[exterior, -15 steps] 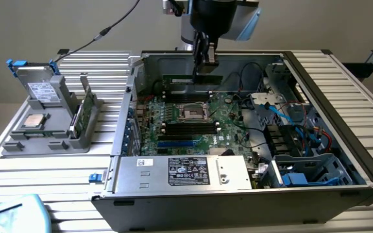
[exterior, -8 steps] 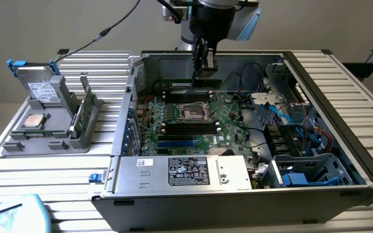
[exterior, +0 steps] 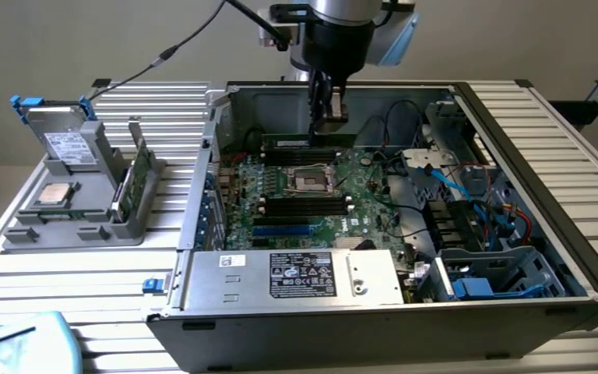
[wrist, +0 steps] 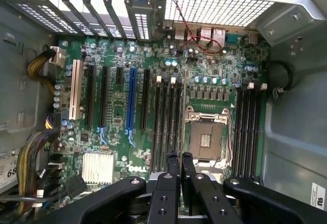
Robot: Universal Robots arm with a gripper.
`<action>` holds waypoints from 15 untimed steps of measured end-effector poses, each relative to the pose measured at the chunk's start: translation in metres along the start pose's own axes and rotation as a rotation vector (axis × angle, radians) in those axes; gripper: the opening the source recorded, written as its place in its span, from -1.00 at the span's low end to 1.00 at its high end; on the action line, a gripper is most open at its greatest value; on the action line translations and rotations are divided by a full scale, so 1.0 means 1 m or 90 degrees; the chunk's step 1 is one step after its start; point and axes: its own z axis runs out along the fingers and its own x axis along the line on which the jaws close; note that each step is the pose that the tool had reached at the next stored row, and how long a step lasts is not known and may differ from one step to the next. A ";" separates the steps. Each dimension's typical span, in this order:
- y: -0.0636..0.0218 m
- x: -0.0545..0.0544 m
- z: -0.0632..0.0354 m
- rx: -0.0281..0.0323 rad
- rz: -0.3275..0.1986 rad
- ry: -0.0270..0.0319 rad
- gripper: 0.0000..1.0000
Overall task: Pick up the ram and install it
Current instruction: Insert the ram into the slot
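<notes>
My gripper (exterior: 327, 127) reaches down into the open computer case (exterior: 548, 156) from above, shut on the ram (exterior: 286, 141). The ram is a thin dark-green stick held level, just over the black memory slots (exterior: 297, 154) on the far side of the processor socket (exterior: 311, 180). In the wrist view the two black fingers meet at the gripper (wrist: 180, 158), and the ram (wrist: 184, 106) shows edge-on as a thin line. It runs along the memory slots (wrist: 167, 121) beside the socket (wrist: 207, 137). Whether it touches a slot I cannot tell.
A grey holder (exterior: 65, 222) on the exterior view's left carries a hard drive (exterior: 68, 144), a silver processor chip (exterior: 55, 193) and an upright card (exterior: 138, 179). Inside the case are a power supply (exterior: 293, 276) at the front, cables (exterior: 466, 187) on the exterior view's right, and more memory slots (wrist: 248, 127).
</notes>
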 end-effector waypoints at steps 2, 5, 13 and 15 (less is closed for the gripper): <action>0.0001 0.001 0.0029 0.0012 0.000 0.0001 -0.73; 0.0003 0.002 0.0073 0.0020 0.000 0.0002 -0.73; 0.0001 0.006 0.0181 0.0026 0.000 0.0012 -0.73; 0.0000 0.007 0.0207 0.0029 0.000 0.0017 -0.73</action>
